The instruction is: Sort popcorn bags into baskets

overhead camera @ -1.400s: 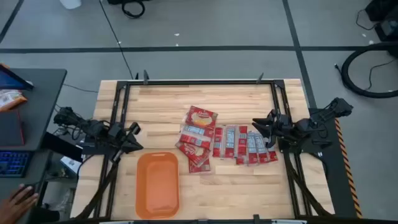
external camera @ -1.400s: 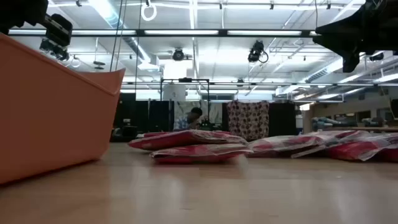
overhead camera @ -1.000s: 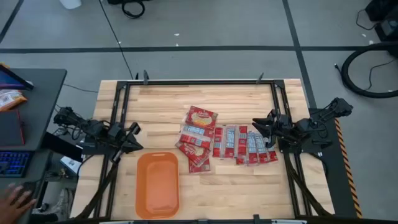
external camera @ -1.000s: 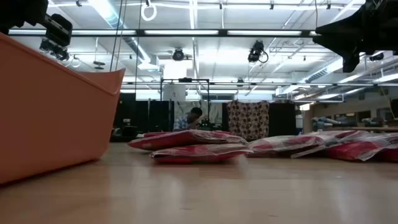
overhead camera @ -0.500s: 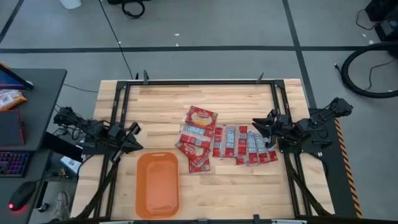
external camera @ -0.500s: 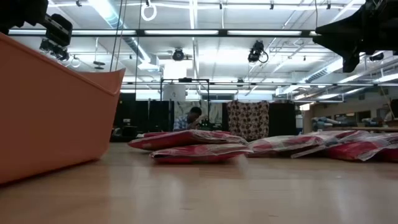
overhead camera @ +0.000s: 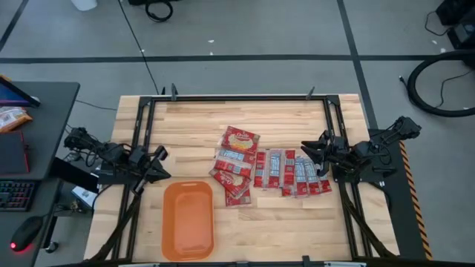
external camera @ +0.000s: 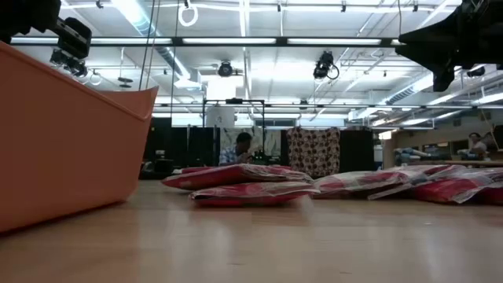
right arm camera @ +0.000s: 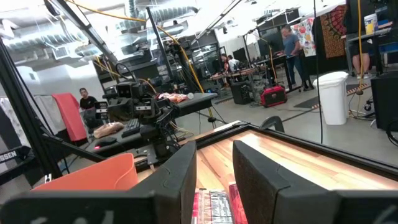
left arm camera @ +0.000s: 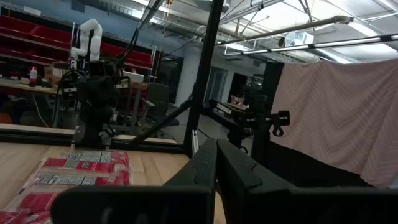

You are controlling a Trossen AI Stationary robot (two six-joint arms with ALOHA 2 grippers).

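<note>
The popcorn bags (overhead camera: 267,169) are flat red packets lying in a loose cluster near the middle of the wooden table (overhead camera: 185,126). The wider packets, one showing a cream-yellow oval logo (overhead camera: 240,138), overlap one another on the cluster's left side. The narrower packets with grey-white panels (overhead camera: 293,172) lie side by side in a row toward the right arm. In the low view the packets (external camera: 251,182) lie flat on the tabletop, some stacked.

The basket (overhead camera: 188,220) is a shallow orange rectangular tray with rounded corners. It sits on the table nearer the left arm, just beside the packet cluster but apart from it. No packet is visible inside it.

The left gripper (overhead camera: 159,157) hangs at the table's left edge, beside the far end of the basket. Its fingers (left arm camera: 239,174) are pressed together and hold nothing.

The right gripper (overhead camera: 307,150) is parked at the right edge, just beside the row of narrow packets. Its fingers (right arm camera: 261,168) stand slightly apart, released, holding and touching nothing.
</note>
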